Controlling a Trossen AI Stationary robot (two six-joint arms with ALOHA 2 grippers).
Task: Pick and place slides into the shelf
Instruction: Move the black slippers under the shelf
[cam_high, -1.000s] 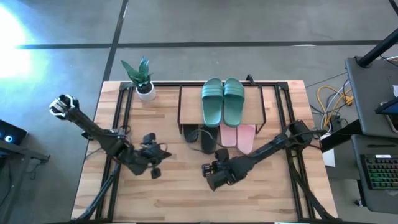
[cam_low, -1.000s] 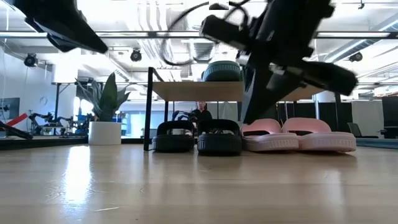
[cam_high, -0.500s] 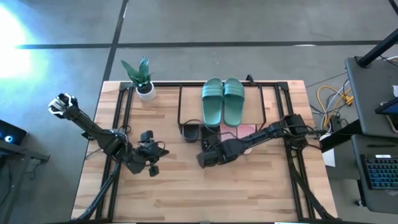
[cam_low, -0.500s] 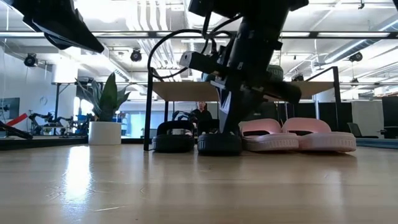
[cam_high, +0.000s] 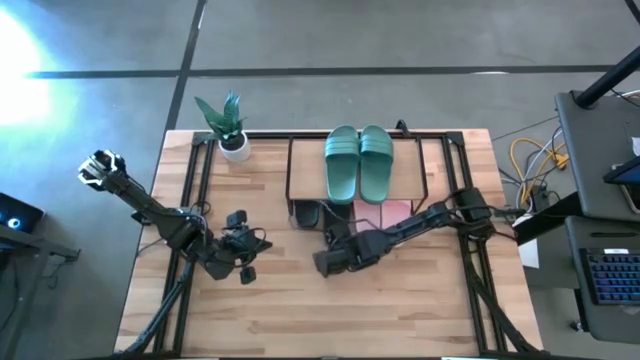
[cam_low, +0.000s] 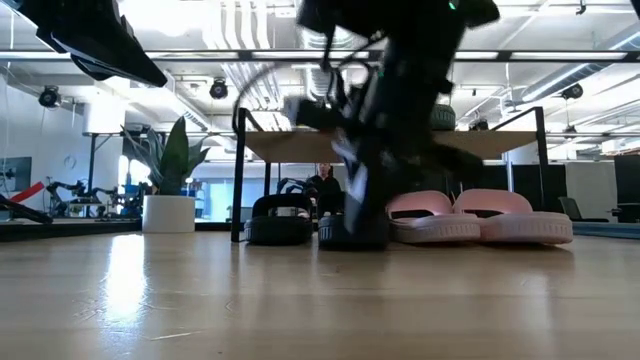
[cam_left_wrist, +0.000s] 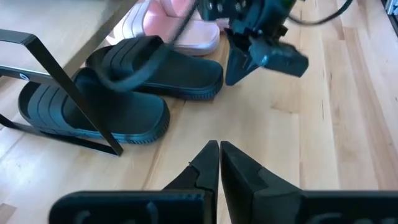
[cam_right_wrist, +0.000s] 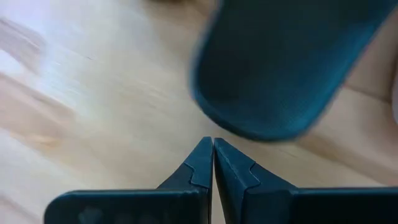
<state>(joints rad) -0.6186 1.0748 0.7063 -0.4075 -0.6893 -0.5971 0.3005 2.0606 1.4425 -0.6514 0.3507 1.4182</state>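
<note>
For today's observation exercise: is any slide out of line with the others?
One black slide pokes out past the shelf front, askew to its partner further under. The right claw, shut, is beside its heel. The green pair looks tidy, but the right pink slide sticks out further than its partner.

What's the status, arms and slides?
Right gripper shut, empty, low at the heel of a black slide under the shelf. Left gripper shut, waiting mid-table. Green pair on top, pink pair below. Nothing blocking.
</note>
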